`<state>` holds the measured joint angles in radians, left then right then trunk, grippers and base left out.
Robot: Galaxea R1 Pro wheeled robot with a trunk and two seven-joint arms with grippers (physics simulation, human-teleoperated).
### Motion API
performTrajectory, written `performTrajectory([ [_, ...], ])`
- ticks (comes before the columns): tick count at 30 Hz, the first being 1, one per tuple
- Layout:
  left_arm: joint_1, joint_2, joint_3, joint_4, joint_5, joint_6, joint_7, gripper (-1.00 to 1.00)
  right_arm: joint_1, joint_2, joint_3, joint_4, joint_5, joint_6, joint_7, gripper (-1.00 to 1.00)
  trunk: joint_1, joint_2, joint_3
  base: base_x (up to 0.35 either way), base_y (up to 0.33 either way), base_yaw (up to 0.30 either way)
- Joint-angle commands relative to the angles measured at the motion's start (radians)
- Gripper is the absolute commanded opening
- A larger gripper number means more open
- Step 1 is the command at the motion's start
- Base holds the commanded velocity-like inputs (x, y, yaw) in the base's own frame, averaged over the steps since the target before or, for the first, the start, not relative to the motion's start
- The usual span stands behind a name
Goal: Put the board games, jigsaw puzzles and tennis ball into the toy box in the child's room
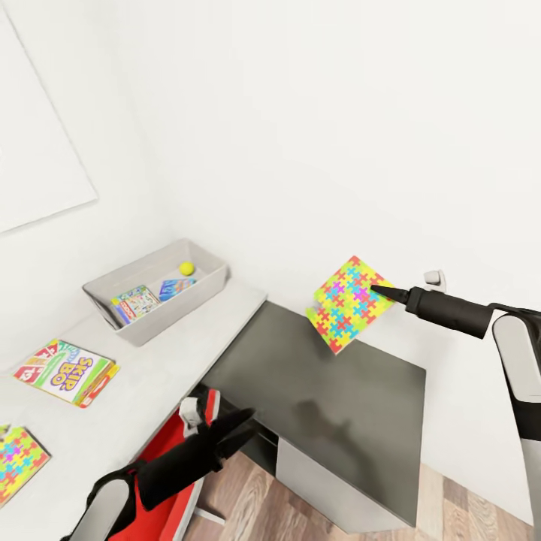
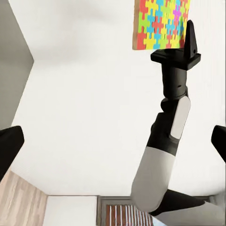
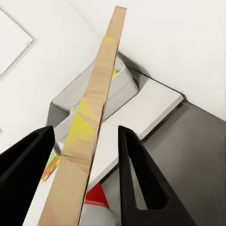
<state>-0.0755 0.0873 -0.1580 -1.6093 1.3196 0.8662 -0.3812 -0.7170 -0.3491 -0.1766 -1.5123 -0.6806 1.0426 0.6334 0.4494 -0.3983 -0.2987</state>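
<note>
Taking the toy box as the mark, the left gripper hangs nearest the camera, low over the worktop's front edge, its fingers spread wide and empty. Nearer than the box on the pale worktop lie a second jigsaw puzzle and the SKIP BO game. The box itself already holds the tennis ball and two smaller game boxes. Well to the right of the box, raised above the dark lower section, the right gripper holds a jigsaw puzzle by its edge, tilted up on end. The fingers point toward the box, so the right arm probably has to carry leftward and lay the square flat.
</note>
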Motion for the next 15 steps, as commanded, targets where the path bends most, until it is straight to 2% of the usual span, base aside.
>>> performTrajectory([
  [1,0.008,0.002,0.002,0.0,-0.024,-0.006,-0.044,1.0,-0.001,0.0,-0.002,0.0,0.006,0.005,0.008,-1.0,0.001,-0.002,0.0,0.0,0.0,0.144],
  [4,0.02,0.003,0.007,0.0,-0.055,-0.017,-0.092,1.0,-0.001,-0.004,-0.006,0.0,0.005,0.005,0.008,-1.0,0.001,-0.002,0.004,0.0,0.0,0.146],
  [13,0.024,0.003,0.01,0.0,-0.064,-0.02,-0.1,1.0,-0.002,0.004,-0.004,0.007,0.01,0.005,0.007,-1.0,0.001,-0.002,0.017,0.0,0.0,0.139],
  [15,0.023,0.003,0.01,0.0,-0.065,-0.021,-0.096,1.0,0.0,0.005,0.0,-0.024,0.007,0.005,0.007,-1.0,0.001,-0.002,0.018,0.0,0.0,0.043],
])
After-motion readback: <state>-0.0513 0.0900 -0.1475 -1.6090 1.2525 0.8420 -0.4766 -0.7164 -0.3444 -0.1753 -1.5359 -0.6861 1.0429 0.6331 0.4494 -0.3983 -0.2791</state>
